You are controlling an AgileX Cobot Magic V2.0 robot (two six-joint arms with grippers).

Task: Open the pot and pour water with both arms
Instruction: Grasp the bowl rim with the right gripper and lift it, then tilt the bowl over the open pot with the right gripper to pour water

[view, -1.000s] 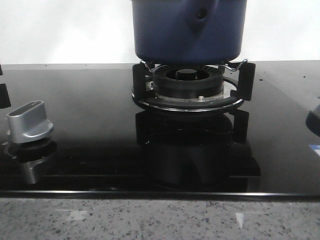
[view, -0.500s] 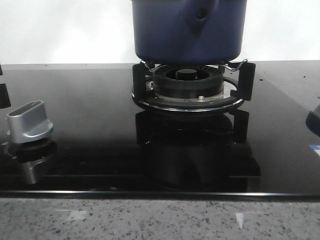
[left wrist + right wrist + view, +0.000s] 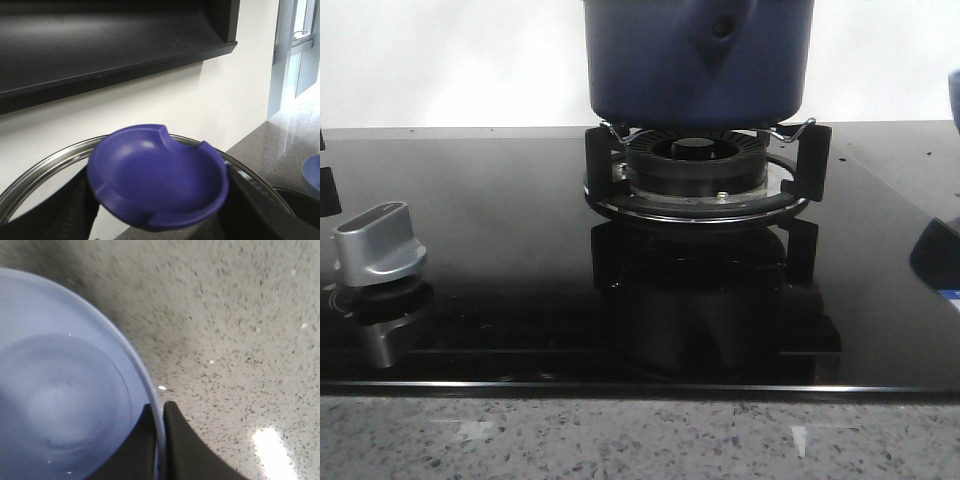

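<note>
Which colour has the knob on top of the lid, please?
The knob is dark blue, almost violet; the left wrist view shows it best.

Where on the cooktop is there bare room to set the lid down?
Bare glass lies between the knob and the burner, and in front of the burner. The burner is taken by the pot; the right edge is crowded by the incoming bowl.
</note>
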